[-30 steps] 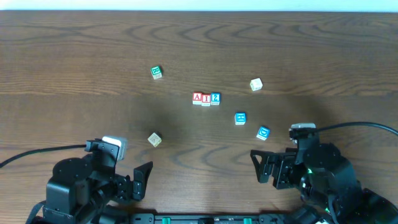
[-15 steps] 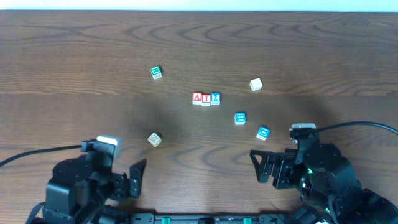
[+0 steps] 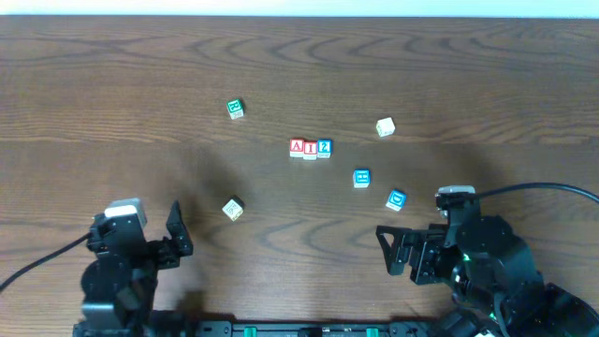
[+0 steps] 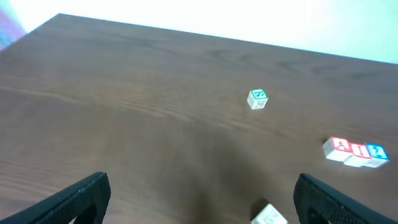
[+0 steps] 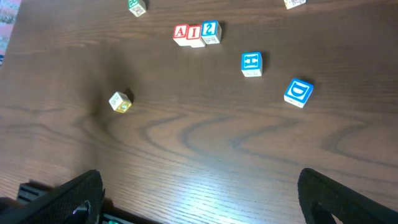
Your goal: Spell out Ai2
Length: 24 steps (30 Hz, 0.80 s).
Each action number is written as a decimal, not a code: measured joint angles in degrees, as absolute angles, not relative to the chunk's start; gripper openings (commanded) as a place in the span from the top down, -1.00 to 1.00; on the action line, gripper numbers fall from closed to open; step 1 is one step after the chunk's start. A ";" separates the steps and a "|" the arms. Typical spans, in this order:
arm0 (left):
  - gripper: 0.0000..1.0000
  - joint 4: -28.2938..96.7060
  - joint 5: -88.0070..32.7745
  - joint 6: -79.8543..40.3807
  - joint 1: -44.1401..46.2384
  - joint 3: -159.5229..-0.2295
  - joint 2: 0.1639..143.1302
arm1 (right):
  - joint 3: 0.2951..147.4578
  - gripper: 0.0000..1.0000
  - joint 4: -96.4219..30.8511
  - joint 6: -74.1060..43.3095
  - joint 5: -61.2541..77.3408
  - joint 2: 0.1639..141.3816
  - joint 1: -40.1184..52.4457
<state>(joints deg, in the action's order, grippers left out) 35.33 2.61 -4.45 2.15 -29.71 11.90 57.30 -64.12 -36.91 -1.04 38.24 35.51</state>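
Three small cubes stand touching in a row at the table's middle: a red "A" block [image 3: 297, 147], a red "I" block [image 3: 310, 148] and a blue "2" block [image 3: 324, 147]. The row also shows in the left wrist view [image 4: 356, 152] and the right wrist view [image 5: 196, 33]. My left gripper [image 3: 178, 236] is open and empty at the near left. My right gripper [image 3: 391, 249] is open and empty at the near right. Both are far from the row.
Loose cubes lie around the row: a green one [image 3: 235, 109] at back left, a cream one [image 3: 385, 126] at back right, two blue ones [image 3: 361, 178] [image 3: 396, 199] to the front right, and a tan one [image 3: 232, 209] near my left gripper.
My left arm has drawn back to the left and turned, its fingers now pointing up the table. The right arm and all blocks have not moved.
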 measured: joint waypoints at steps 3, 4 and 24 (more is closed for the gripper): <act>-0.91 30.79 2.61 -4.43 2.04 -22.90 8.62 | 57.28 -0.99 -64.05 -36.91 -1.02 38.24 35.51; -0.91 30.26 2.61 -4.45 2.02 -21.56 7.92 | 57.25 -0.98 -64.07 -36.91 -1.02 38.26 35.51; -0.91 25.47 2.57 -4.45 2.02 -8.43 0.69 | 57.25 -0.98 -64.07 -36.91 -0.97 38.24 35.51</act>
<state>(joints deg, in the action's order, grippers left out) 25.47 2.57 -4.45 2.02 -8.43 0.69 57.25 -64.07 -36.91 -0.97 38.24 35.51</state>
